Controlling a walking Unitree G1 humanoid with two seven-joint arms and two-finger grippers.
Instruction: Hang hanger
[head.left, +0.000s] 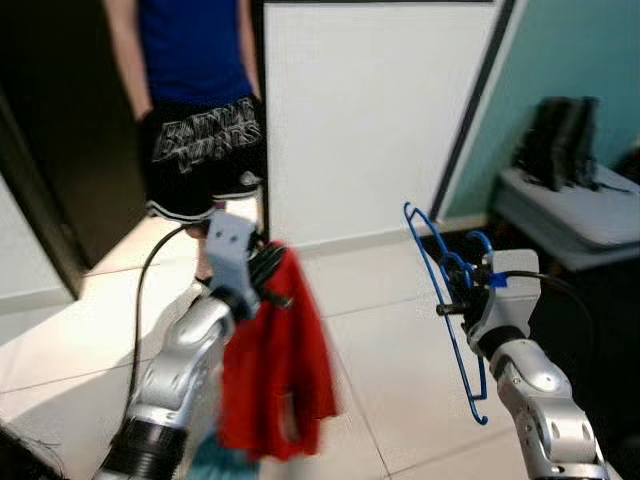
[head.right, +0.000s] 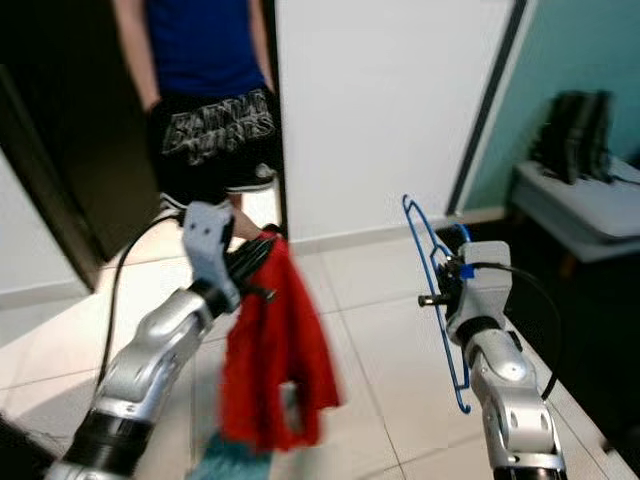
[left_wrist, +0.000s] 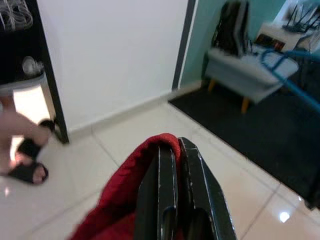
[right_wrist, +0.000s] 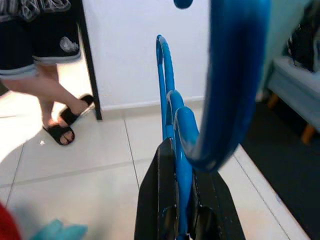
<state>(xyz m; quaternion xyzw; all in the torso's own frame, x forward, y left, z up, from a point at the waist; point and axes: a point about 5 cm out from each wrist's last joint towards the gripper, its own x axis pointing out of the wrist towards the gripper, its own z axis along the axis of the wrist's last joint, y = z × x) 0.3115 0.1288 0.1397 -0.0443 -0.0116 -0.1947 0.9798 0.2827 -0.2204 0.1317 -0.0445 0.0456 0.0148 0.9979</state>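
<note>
Left gripper (left_wrist: 175, 165) is clamped on a red garment (head.left: 275, 370), blurred at its lower edge. Right gripper (right_wrist: 182, 165) is clamped on a blue hanger (head.left: 450, 300); the hanger's hook is hard to make out.

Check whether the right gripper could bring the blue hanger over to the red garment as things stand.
Probably yes. The right gripper is shut on the blue hanger, the left gripper is shut on the red garment, and only open tiled floor shows between them.

Pale tiled floor (head.left: 400, 330) bears a dark rug (left_wrist: 250, 130).
</note>
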